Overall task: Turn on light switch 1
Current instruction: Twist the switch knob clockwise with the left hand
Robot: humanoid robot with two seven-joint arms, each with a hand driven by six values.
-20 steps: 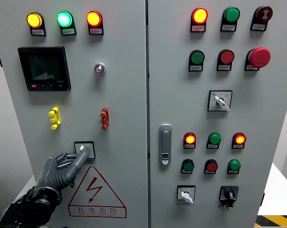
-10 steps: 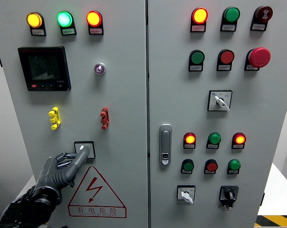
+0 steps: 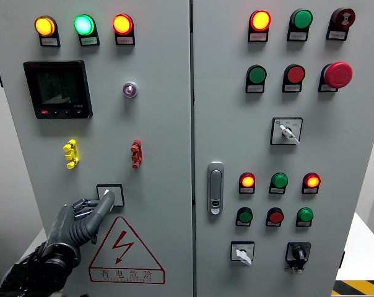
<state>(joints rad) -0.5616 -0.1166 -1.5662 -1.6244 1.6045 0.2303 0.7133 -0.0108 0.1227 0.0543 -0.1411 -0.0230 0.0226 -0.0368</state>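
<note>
Switch [image 3: 110, 193] above warning sign [image 3: 126, 250]

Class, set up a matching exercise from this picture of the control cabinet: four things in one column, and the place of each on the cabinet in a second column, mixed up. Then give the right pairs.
Things:
1. screen
2. warning triangle
3. door handle
4. red mushroom button

Places:
A. upper right of the right door
B. left edge of the right door, about mid-height
C. upper left of the left door, under three lit lamps
D. bottom of the left door, beside the left hand

Pairs: 1-C, 2-D, 3-B, 4-A
</note>
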